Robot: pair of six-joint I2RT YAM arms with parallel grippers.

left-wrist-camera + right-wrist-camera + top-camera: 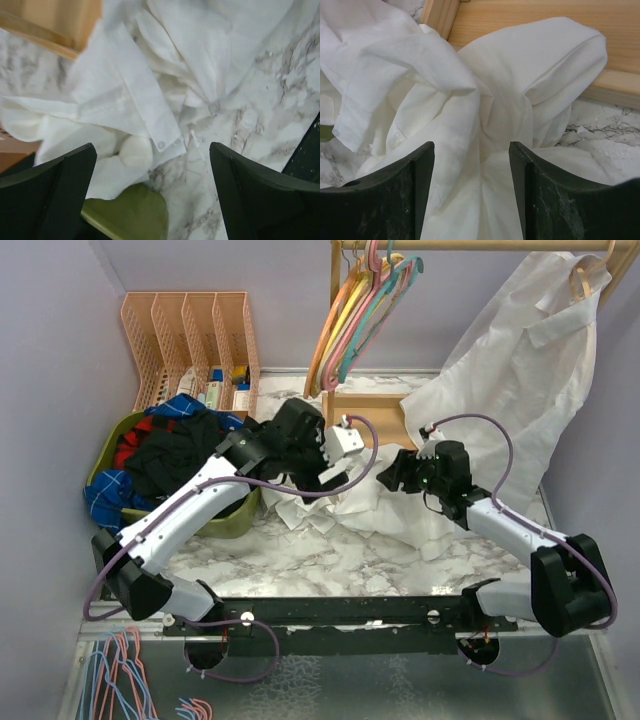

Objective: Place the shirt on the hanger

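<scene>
Shirt (352, 502) was found crumpled on the marble table (300, 565), between the two arms and just in front of the wooden rack base (372, 408). Its left edge was touching the green basket (232, 522) of dark clothes.

Hanger (390, 285) was seen hooked on the rail at the rear, rightmost of a bunch of coloured hangers and well apart from the shirt. A second white shirt (520, 350) was hung at the far right.

Left gripper (155, 192) was held above the shirt with its jaws spread wide and nothing between them. A buttoned cuff (150, 107) was noted below it.

Right gripper (471, 197) was set low at the shirt's right side, jaws partly apart. Bunched fabric filled the gap between them. Whether that fabric was clamped could not be told.
</scene>
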